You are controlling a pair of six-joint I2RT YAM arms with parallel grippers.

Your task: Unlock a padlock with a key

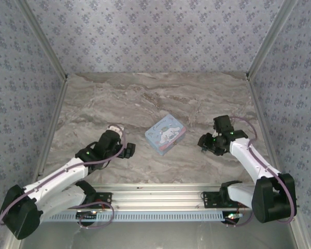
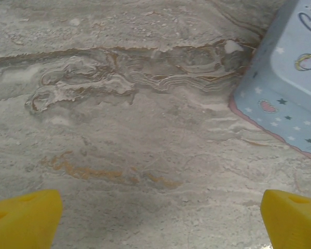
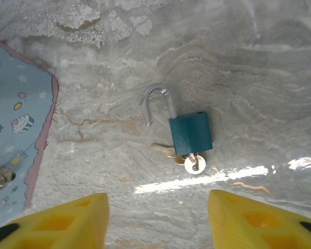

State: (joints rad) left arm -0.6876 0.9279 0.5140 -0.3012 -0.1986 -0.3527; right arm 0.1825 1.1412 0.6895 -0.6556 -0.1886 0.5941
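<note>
The small blue padlock (image 3: 191, 134) lies flat on the marble. Its silvery shackle (image 3: 156, 104) is swung up, with one leg free of the body. A key (image 3: 195, 163) with a round silver head sticks out of the padlock's near end. My right gripper (image 3: 158, 223) hovers just short of it, open, with nothing between its yellow fingers (image 3: 67, 223). It sits right of the tin in the top view (image 1: 206, 142). My left gripper (image 2: 160, 223) is open over bare marble, left of the tin (image 1: 128, 150).
A pale blue tin (image 1: 165, 134) printed with a white cartoon animal lies in the middle of the table, between the two grippers. Its corner shows in the left wrist view (image 2: 285, 88) and the right wrist view (image 3: 15, 135). Patterned walls enclose the table (image 1: 155, 93).
</note>
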